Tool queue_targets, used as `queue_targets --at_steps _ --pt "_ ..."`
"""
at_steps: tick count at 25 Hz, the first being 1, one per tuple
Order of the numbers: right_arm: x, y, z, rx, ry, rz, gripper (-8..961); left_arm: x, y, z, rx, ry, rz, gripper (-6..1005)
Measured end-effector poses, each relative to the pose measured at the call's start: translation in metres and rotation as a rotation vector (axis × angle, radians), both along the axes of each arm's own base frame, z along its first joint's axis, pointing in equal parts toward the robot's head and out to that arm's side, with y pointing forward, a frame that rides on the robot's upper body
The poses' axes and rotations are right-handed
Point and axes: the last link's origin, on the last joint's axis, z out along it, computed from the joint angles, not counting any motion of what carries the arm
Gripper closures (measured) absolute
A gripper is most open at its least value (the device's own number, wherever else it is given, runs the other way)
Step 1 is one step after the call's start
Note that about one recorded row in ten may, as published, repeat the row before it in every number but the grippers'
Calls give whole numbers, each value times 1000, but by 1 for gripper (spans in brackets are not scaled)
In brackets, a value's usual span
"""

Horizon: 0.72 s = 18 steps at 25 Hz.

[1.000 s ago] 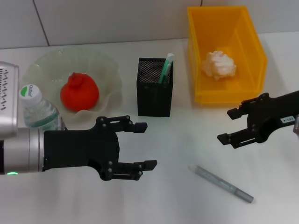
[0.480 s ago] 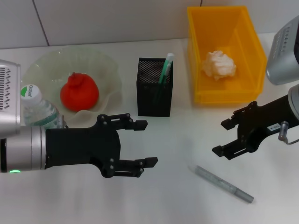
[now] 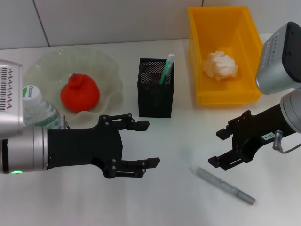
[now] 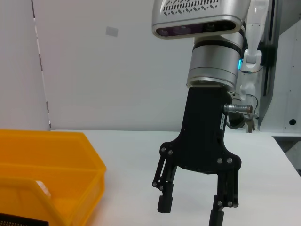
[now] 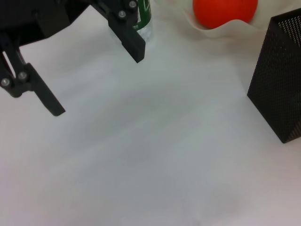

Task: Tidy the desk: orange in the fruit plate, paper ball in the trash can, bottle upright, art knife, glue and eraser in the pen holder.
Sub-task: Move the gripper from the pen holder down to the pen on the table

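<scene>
The orange (image 3: 79, 92) lies in the fruit plate (image 3: 49, 61), with the bottle (image 3: 40, 110) upright beside it. A green-and-white stick (image 3: 167, 68), seemingly the glue, stands in the pen holder (image 3: 156, 94). The paper ball (image 3: 219, 66) rests inside the trash can (image 3: 251, 56). A slim grey art knife (image 3: 225, 186) lies flat on the table at the front right. My right gripper (image 3: 216, 148) hangs open just above and left of the knife's near end, touching nothing. My left gripper (image 3: 148, 144) is open and empty in front of the pen holder. The eraser is out of view.
The left wrist view shows the right gripper (image 4: 189, 212) above the white table beside the trash can (image 4: 47, 160). The right wrist view shows the left gripper (image 5: 99, 84), the pen holder (image 5: 280, 80) and the orange (image 5: 225, 12). A tiled wall closes the back.
My right gripper has moved left and lower, closing in on the grey art knife, still open. The left gripper has barely shifted.
</scene>
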Motion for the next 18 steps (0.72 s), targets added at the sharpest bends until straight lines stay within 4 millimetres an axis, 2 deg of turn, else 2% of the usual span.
queue_targets --at_steps 10,18 --pt "4 -4 -5 -16 -1 -41 199 0 2 0 5 1 13 197" --pt "7 -7 -9 -29 -14 -155 198 0 4 0 14 3 16 197"
